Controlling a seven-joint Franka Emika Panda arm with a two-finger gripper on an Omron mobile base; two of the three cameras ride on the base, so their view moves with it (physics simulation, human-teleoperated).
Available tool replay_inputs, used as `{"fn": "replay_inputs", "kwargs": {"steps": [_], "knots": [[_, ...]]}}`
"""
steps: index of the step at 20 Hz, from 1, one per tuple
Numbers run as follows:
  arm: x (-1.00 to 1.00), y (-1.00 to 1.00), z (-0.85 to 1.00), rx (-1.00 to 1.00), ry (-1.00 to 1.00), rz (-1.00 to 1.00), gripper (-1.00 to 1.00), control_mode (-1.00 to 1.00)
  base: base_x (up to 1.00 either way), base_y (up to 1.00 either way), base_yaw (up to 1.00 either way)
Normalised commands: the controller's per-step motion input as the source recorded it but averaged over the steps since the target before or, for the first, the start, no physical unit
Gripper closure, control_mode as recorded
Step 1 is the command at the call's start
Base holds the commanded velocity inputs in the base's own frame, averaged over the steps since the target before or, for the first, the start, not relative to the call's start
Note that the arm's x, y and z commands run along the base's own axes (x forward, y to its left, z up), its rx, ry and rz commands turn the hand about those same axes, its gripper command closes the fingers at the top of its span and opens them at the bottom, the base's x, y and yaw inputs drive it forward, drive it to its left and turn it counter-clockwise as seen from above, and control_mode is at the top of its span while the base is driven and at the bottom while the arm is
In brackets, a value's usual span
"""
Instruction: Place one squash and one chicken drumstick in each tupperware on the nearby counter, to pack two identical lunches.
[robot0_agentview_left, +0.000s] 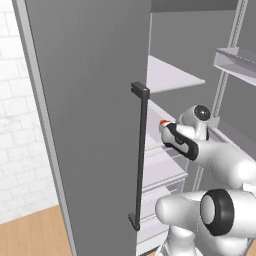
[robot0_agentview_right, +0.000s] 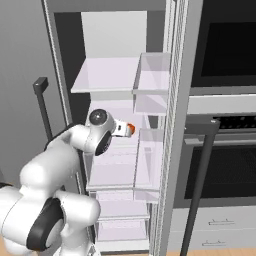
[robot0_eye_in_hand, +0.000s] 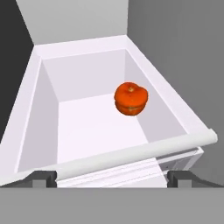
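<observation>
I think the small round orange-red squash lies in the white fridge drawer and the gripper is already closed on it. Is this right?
Not quite. The small round orange-red squash does lie in the white fridge drawer, but the gripper is not closed on it. The hand view shows the two dark fingertips wide apart at the drawer's near rim, with the squash lying free beyond them.

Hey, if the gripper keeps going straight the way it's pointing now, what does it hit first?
Probably the white plastic fridge drawer: its front rim lies just past the gripper, with the pale drawer floor beyond. The small round orange-red squash sits farther in, slightly right of that line. Depth is uncertain.
</observation>
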Motion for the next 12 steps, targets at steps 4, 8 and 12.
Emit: {"fn": "replay_inputs", "kwargs": {"steps": [4,8,12], "knots": [[0.39,-0.08,-0.06,0.0,0.02,0.0,-1.0,-1.0,0.0,0.0,0.0],[0.4,0.0,-0.16,0.0,0.04,0.0,-1.0,-1.0,0.0,0.0,0.0],[0.38,-0.11,-0.16,0.0,0.04,0.0,-1.0,-1.0,0.0,0.0,0.0]]}}
